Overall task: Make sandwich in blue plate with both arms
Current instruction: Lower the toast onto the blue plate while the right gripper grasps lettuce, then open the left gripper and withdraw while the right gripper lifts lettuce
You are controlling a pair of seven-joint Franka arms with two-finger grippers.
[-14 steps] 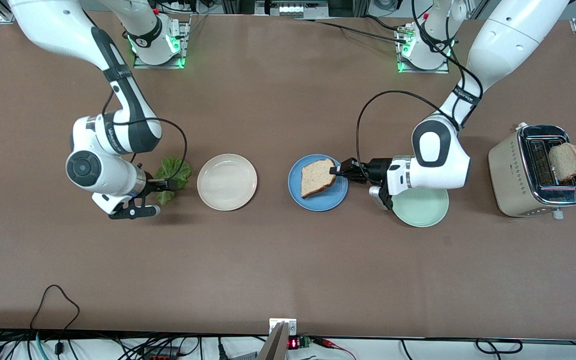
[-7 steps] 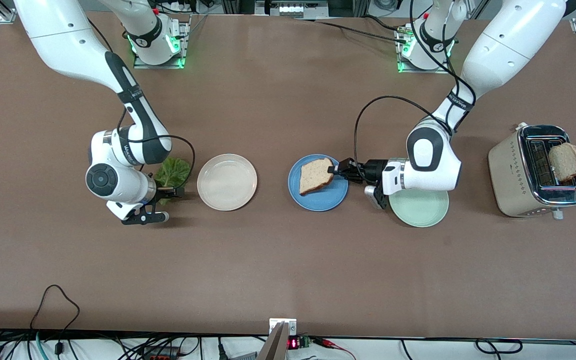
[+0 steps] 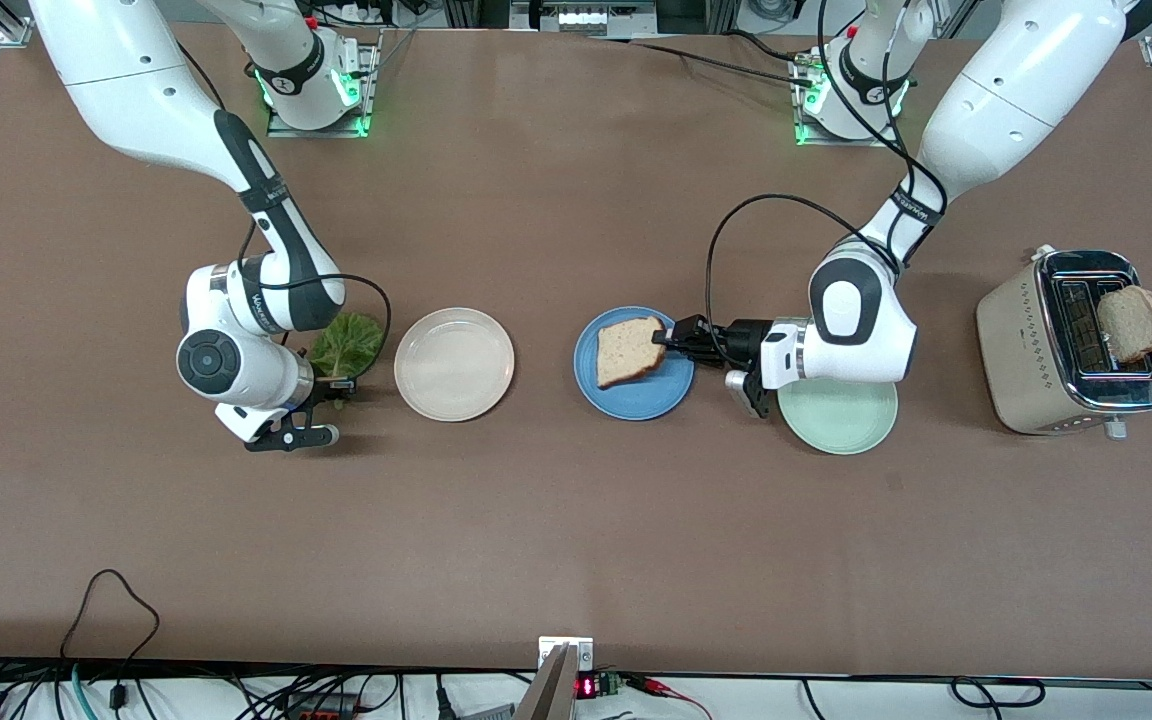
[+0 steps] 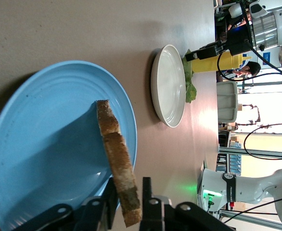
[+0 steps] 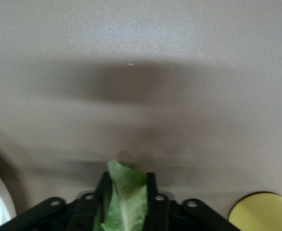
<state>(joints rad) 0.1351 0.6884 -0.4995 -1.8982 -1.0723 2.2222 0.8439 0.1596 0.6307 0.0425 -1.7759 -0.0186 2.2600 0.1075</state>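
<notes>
A tan bread slice stands tilted on edge over the blue plate, in the middle of the table. My left gripper is at the plate's rim. In the left wrist view the bread slice rests against one finger of the left gripper, a small gap shows at the other finger, and the blue plate lies beneath. The green lettuce leaf lies on the table toward the right arm's end. My right gripper is closing on the leaf's stem end. A second bread slice sticks out of the toaster.
A beige plate lies between the lettuce and the blue plate. A mint-green plate sits partly under the left wrist. The toaster stands at the left arm's end. A yellow bottle is close to the right gripper.
The right arm moved in on the lettuce and its jaws partly closed around the leaf. The left gripper crept toward the blue plate and its jaws eased apart around the bread.
</notes>
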